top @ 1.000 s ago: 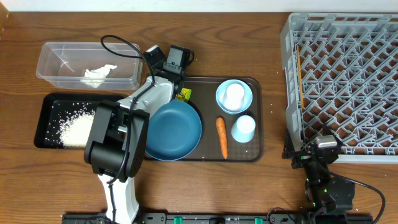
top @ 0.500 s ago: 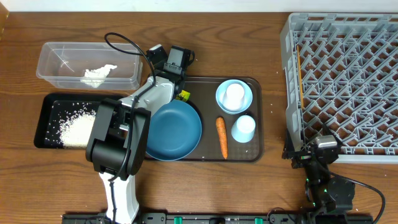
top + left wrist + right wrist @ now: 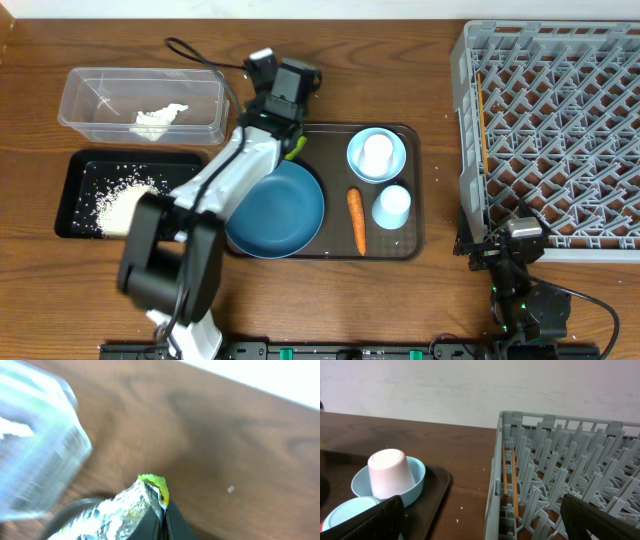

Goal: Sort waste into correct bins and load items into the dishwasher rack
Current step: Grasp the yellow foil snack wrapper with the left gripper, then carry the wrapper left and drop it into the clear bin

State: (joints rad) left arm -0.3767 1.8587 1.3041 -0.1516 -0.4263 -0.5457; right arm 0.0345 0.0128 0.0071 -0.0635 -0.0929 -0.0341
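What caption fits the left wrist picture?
Left gripper pinches the snack wrapper near the clear tub.

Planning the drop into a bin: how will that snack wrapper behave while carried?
The snack wrapper looks like thin crinkled foil, so probably very light and floppy. Pinched near one end in the left hand, it may sag, and smooth film could slip.

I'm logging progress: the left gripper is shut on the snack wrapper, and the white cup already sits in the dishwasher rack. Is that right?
No. The white cup sits in the pale-blue bowl on the brown tray, not in the dishwasher rack; the overhead view shows it. The left gripper is shut on the snack wrapper.
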